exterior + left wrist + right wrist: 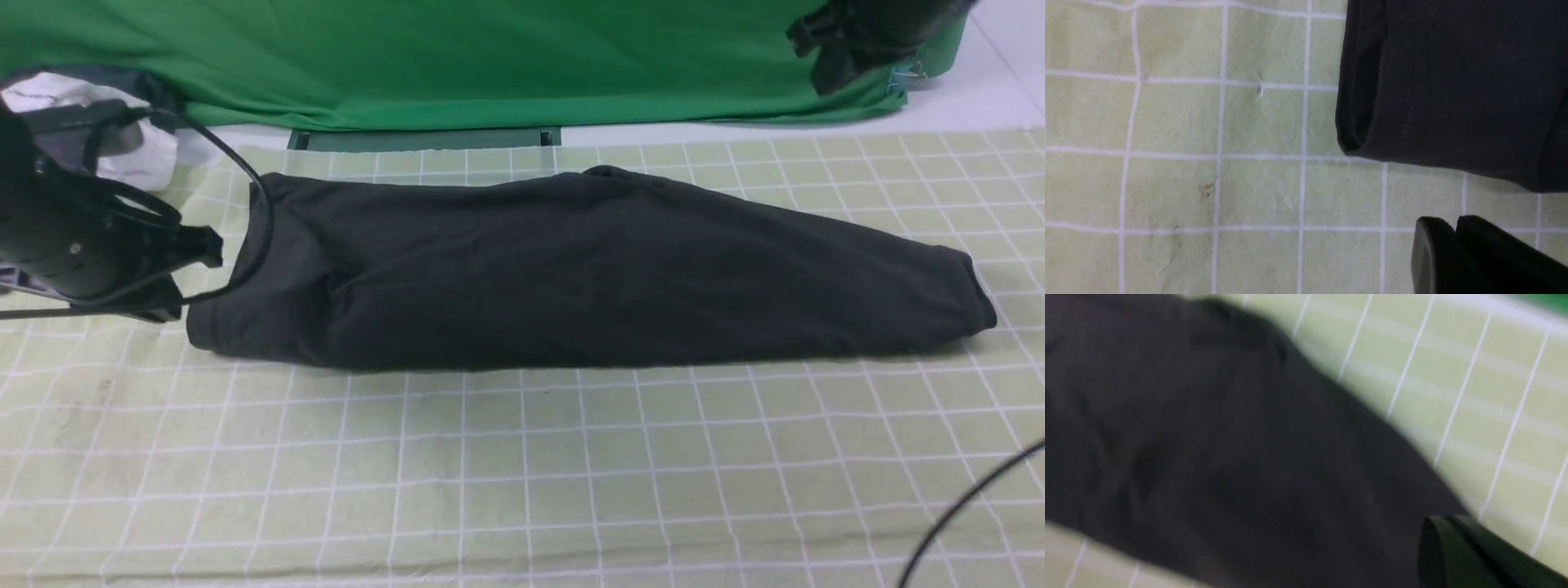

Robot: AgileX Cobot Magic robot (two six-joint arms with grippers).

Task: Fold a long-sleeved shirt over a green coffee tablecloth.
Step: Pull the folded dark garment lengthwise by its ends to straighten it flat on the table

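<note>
- Front view: the black shirt (571, 269) lies folded into a long band across the middle of the pale green checked tablecloth (522, 474) on the table. It runs from 9 o'clock to 3 o'clock and narrows toward the 3 o'clock end.
- The left arm (65, 237) is at 9 o'clock from the shirt, with the left jaws just beside that end. I cannot tell here whether they are open or closed. A black cable (245, 175) loops across the shirt's edge there.
- The right arm (882, 24) hangs at 1 o'clock, raised in front of a plain green backdrop (490, 57). The right jaws are closed and empty.
- A white cloth (139, 147) sits at 10 o'clock, behind the left arm.
- Left wrist view: a folded corner of the shirt (1453, 81) rests on the tablecloth (1175, 122), which has a small brown stain (1206, 190). The dark fingers (1433, 261) are over bare cloth, apart from the shirt. No gap between them can be made out.
- Right wrist view: it is blurred. The shirt (1208, 457) fills most of it, with the tablecloth (1474, 396) beyond and a dark finger (1453, 555) at the edge.
</note>
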